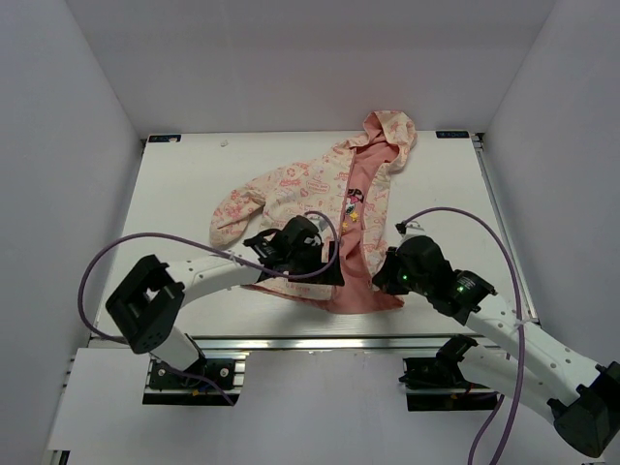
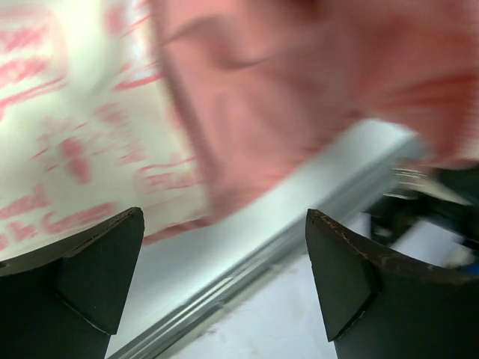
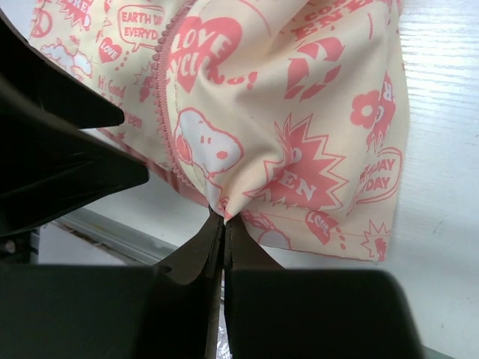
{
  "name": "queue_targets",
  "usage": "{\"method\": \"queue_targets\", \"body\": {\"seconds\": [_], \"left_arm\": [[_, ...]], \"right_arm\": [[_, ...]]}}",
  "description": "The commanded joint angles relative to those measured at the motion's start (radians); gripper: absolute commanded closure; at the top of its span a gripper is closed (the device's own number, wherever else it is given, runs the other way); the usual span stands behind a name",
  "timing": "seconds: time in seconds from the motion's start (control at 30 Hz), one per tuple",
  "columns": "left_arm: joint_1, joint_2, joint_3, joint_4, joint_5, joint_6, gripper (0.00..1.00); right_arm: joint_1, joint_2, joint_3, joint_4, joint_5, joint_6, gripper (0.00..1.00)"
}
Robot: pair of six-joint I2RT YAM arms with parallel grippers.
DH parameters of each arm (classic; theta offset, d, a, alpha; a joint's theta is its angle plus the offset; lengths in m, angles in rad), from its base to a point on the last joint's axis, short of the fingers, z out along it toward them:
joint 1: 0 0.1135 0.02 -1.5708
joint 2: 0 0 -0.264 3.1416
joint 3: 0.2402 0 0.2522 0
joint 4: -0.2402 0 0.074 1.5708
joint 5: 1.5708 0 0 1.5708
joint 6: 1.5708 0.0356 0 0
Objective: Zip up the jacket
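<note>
Right gripper (image 3: 223, 218): pinched tight on the jacket (image 1: 291, 189) hem, 5 o'clock corner. Left gripper (image 2: 224, 221): jaws wide, holding nothing, above hem at 7 o'clock. Jacket unzipped, mid-table (image 1: 174, 184), hood toward 1 o'clock.

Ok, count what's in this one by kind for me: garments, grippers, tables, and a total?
Jackets: 1, the jacket
Grippers: 2, the left gripper open, the right gripper shut on the jacket
Tables: 1, the table
Total: 4
</note>
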Motion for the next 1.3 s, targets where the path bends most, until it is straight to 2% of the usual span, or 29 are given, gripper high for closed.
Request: {"method": "queue_targets", "body": {"seconds": [0.0, 0.33, 0.43, 0.57, 0.7, 0.77, 0.9, 1.03, 1.13, 1.17, 1.2, 1.27], "left_arm": [[-0.007, 0.071, 0.049, -0.173, -0.096, 0.027, 0.03], [-0.011, 0.206, 0.153, -0.238, -0.176, 0.026, 0.18], [-0.024, 0.225, 0.169, -0.253, -0.176, 0.023, 0.18], [-0.051, 0.267, 0.213, -0.313, -0.280, 0.003, 0.19], [-0.082, 0.306, 0.248, -0.330, -0.294, -0.020, 0.18], [-0.089, 0.324, 0.265, -0.365, -0.326, -0.036, 0.18], [-0.132, 0.407, 0.339, -0.488, -0.477, -0.100, 0.19], [-0.169, 0.502, 0.391, -0.558, -0.524, -0.131, 0.19], [-0.177, 0.547, 0.409, -0.577, -0.512, -0.140, 0.27], [-0.177, 0.547, 0.411, -0.578, -0.510, -0.142, 0.31], [-0.177, 0.545, 0.411, -0.580, -0.512, -0.152, 0.40], [-0.177, 0.524, 0.412, -0.586, -0.521, -0.154, 0.48]], "right_arm": [[0.003, 0.002, 0.028, 0.001, 0.051, -0.026, 1.00], [0.001, -0.003, 0.016, 0.004, 0.049, -0.031, 1.00], [0.001, -0.010, 0.012, -0.002, 0.064, -0.031, 1.00], [0.001, -0.014, 0.010, -0.005, 0.075, -0.036, 1.00], [0.002, -0.015, 0.004, -0.005, 0.074, -0.036, 1.00], [0.002, -0.020, 0.002, -0.013, 0.083, -0.034, 1.00], [0.002, -0.046, -0.002, -0.025, 0.104, -0.036, 1.00], [0.001, -0.055, -0.011, -0.028, 0.107, -0.033, 1.00], [-0.001, -0.050, -0.021, -0.030, 0.110, -0.031, 1.00], [-0.001, -0.049, -0.024, -0.030, 0.110, -0.030, 1.00], [-0.001, -0.046, -0.028, -0.030, 0.112, -0.027, 1.00], [-0.001, -0.035, -0.034, -0.034, 0.126, -0.025, 1.00]]}}
